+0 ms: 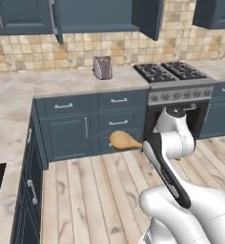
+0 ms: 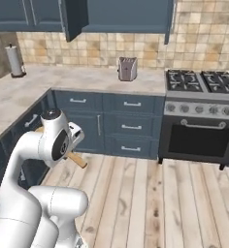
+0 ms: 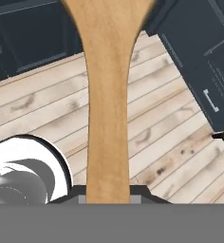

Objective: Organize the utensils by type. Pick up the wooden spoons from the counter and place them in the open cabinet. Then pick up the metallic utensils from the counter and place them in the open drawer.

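Wooden spoon [image 3: 107, 102]: handle clamped between the nearly closed jaws of the tool [image 3: 108, 198], bowl pointing away, carried in mid-air above the plank floor [image 1: 93, 190], before the slate-blue cabinets [image 1: 86, 128] under the countertop [image 1: 81, 80].

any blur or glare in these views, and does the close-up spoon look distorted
Left base view: soft, slightly blurry render, flat even light, no glare, wooden spoon bowl clear. Right base view: same flat light, toaster casts little shadow. Hand view: the spoon's handle looms oversized from closeness, floor planks sharp.
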Controlling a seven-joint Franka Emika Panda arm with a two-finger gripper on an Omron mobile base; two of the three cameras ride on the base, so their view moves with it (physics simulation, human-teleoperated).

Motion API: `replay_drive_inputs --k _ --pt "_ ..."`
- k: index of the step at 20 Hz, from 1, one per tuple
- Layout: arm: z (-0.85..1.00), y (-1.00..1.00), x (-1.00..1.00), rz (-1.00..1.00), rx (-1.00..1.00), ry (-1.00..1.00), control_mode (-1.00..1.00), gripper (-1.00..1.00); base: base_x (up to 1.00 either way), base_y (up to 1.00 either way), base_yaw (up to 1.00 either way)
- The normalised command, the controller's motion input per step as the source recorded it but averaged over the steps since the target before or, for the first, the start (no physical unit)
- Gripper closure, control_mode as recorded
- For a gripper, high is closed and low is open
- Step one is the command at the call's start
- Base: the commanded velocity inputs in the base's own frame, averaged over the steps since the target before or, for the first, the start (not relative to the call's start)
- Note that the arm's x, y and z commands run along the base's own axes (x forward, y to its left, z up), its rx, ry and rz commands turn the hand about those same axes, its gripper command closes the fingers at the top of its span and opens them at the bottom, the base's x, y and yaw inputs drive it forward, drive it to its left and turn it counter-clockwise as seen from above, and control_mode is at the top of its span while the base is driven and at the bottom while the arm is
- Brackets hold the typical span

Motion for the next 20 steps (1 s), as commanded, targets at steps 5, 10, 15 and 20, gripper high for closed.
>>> replay_drive_inputs --k 5,10,15,20 --pt "0.00 0.00 0.00 0.00 0.00 0.00 1.00 1.00 1.00 0.03 0.00" --pt "0.00 0.00 0.00 0.00 0.00 0.00 1.00 1.00 1.00 -0.05 0.00" --pt "0.00 0.00 0.00 0.00 0.00 0.00 1.00 1.00 1.00 -0.06 0.00" --pt "0.00 0.00 0.00 0.00 0.00 0.00 1.00 1.00 0.96 -0.21 0.00"
